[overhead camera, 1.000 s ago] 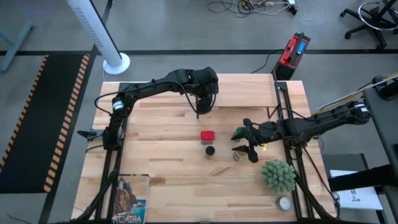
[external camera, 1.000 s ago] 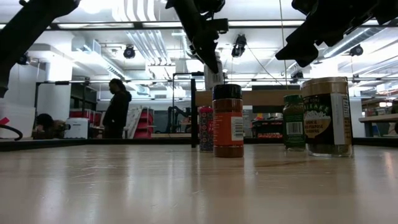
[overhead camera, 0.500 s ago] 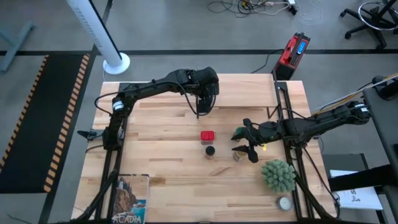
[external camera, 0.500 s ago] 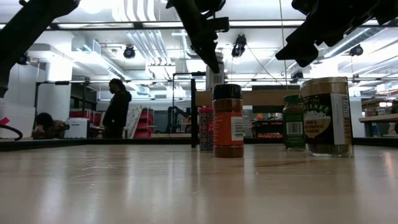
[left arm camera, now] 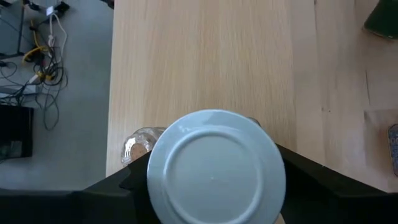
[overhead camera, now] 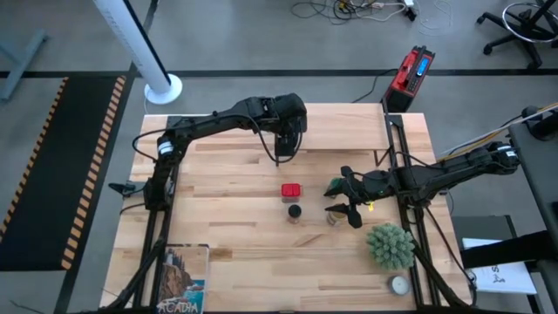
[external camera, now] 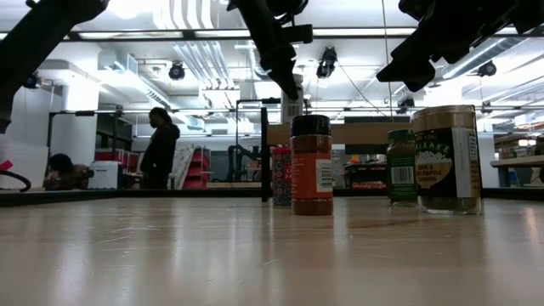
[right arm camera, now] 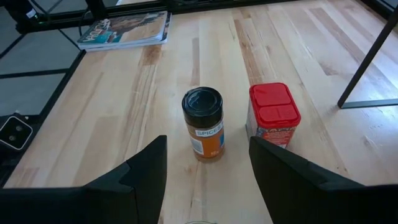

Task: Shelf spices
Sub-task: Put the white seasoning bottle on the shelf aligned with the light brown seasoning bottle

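1. Two arms in shot, and only the left one is working. The left gripper (overhead camera: 286,144) sits upper centre of the high view, at the left end of the shelf (overhead camera: 336,131), closed on the white-lid jar (left arm camera: 216,165). The wrist view shows a dark finger (left arm camera: 118,186) pressed on each side of the lid.
2. Step in hand, as I read it: set this jar down on the shelf.
3. To do it well:
   - Keep the jar upright and lower it straight, w/o swinging.
   - Land it fully on the plank, clear of the dark side panel and the edge.
   - Another glassy item (left arm camera: 140,143) shows just beside the jar, so leave room and don't nudge it.
   - Open only once the base rests flat, then lift straight up.
4. Can't tell whether the jar base is touching the shelf yet. In the low view it looks just above the plank (external camera: 340,133).
5. Left arm pose: stretched from the desk's left edge across to upper centre, wrist bent so the gripper points down.
6. Right gripper (overhead camera: 349,205) waits open at centre right of the high view, aimed at the black-lid jar (right arm camera: 202,121) and red tin (right arm camera: 273,115), which stand on the desk (overhead camera: 227,227).
7. Green-lid jar (external camera: 401,166) also stands on the desk, i.e. not yet shelved.
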